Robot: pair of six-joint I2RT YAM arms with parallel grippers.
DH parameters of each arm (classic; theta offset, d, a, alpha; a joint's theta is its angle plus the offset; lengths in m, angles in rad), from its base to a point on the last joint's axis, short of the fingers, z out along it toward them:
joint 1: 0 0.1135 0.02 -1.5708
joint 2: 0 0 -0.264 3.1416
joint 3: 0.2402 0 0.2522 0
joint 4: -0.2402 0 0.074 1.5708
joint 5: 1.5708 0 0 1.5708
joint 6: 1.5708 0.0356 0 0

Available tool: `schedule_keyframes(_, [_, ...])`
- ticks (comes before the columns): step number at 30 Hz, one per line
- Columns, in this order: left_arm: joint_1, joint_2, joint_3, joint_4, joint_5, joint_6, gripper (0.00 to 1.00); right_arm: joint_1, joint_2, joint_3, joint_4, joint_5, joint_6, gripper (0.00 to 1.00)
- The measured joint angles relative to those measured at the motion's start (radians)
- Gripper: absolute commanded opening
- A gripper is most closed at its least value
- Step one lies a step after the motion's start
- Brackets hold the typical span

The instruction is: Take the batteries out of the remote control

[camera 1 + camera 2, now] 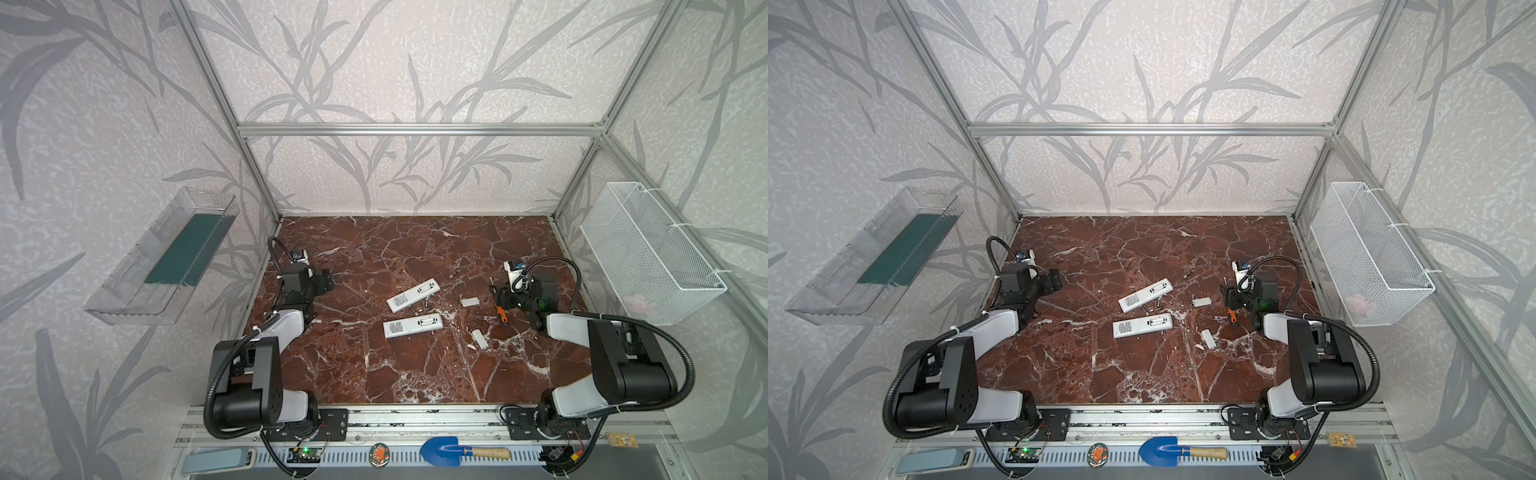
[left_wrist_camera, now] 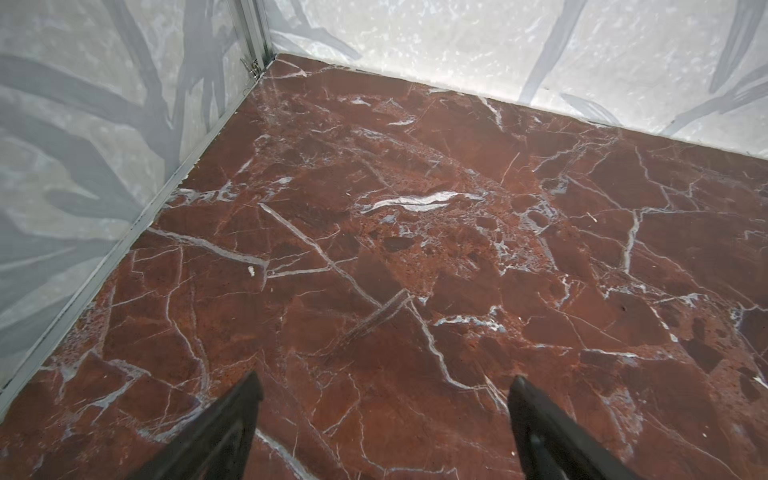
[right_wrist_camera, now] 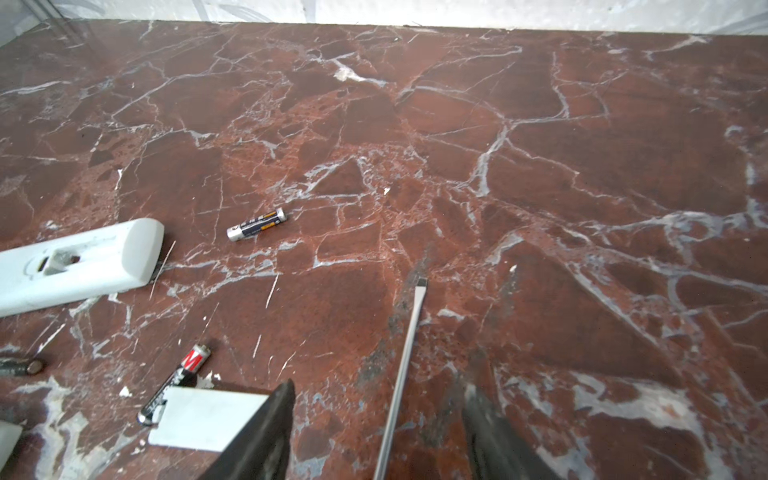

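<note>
both remotes, the far remote (image 1: 413, 295) and the near remote (image 1: 412, 326), show open, empty-looking bays in a top view, so the job looks all but done. out on the table (image 3: 582, 166) lie a blue battery (image 3: 256, 224) just past the far remote's end and a red-marked battery (image 3: 174, 384) half under a white cover (image 3: 208, 417). both lie off to the remote side of the right gripper (image 3: 382, 374), the nearer arm, whose jaws stand apart around a screwdriver (image 3: 405, 353) pointing straight ahead; gripped or loose, i cannot tell. the left gripper (image 2: 384, 380) gapes wide over bare table, well apart.
</note>
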Motion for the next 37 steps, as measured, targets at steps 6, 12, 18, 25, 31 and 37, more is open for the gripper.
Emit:
schedule_keyframes(6, [0.003, 0.104, -0.164, 0.277, 0.106, 0.074, 0.94, 0.000, -0.003, -0.050, 0.168, -0.014, -0.010, 0.70])
schedule_keyframes(12, [0.010, 0.155, -0.182, 0.397, 0.159, 0.096, 0.99, 0.006, 0.060, -0.118, 0.307, 0.014, -0.003, 0.85])
schedule_keyframes(18, [0.010, 0.155, -0.182, 0.462, 0.171, 0.098, 0.99, 0.042, 0.047, -0.075, 0.289, 0.091, -0.010, 0.99])
schedule_keyframes(25, [0.010, 0.155, -0.182, 0.477, 0.171, 0.103, 0.99, 0.043, 0.046, -0.076, 0.286, 0.117, -0.010, 0.99])
schedule_keyframes(31, [0.010, 0.155, -0.182, 0.478, 0.171, 0.104, 0.99, 0.047, 0.046, -0.076, 0.284, 0.127, -0.011, 0.99])
schedule_keyframes(37, [0.010, 0.155, -0.182, 0.479, 0.171, 0.104, 0.99, 0.049, 0.047, -0.075, 0.278, 0.136, -0.011, 0.99])
